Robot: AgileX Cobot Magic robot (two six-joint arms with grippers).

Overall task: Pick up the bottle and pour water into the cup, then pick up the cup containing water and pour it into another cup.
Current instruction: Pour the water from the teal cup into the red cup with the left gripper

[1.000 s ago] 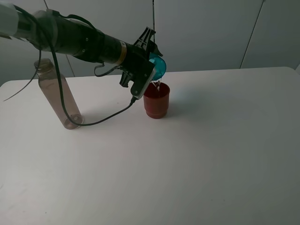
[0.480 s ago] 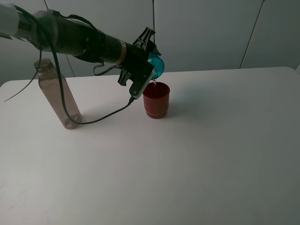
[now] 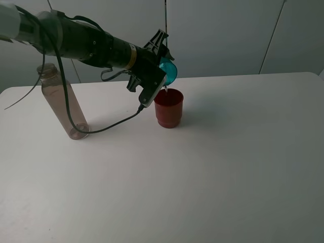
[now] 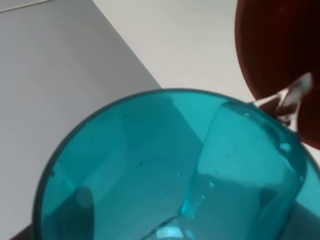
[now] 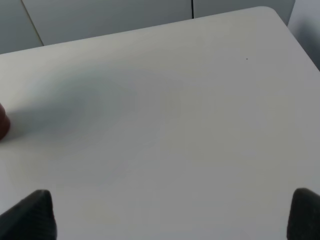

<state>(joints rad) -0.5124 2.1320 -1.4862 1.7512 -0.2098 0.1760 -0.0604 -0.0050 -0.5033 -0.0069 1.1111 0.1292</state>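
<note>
My left gripper (image 3: pixel 163 65) is clamped on the teal-blue cup (image 3: pixel 169 71), holding it tipped hard over, mouth down toward the dark red cup (image 3: pixel 168 108). The teal rim sits just above the red cup's near-left rim; can't tell if they touch. A thin thread of water (image 3: pixel 166 90) drops from the teal lip into the red cup.

Left wrist view: looking straight into the teal cup (image 4: pixel 170 170). Water is pooled against its low side and spilling over the lip as a clear stream (image 4: pixel 287 100) in front of the red cup's wall (image 4: pixel 280 55). Dark fingertips show at the lower corners of that frame.

The red cup stands upright on the white table (image 3: pixel 212 167), roughly centre-back, just under my wrist. A black cable (image 3: pixel 109 129) hangs off the arm and trails across the tabletop to the left.

The smoky-grey bottle (image 3: pixel 61 101) is at the far left of the table, well apart from both cups, uncapped, nothing gripping it. It looks tilted from this camera angle; base is on the table.

My right gripper (image 5: pixel 170 212): only the two dark fingertips (image 5: pixel 30 212) show at the frame corners, spread wide with bare table between them, holding nothing. A sliver of the red cup (image 5: pixel 3 122) shows at the edge of that view.
</note>
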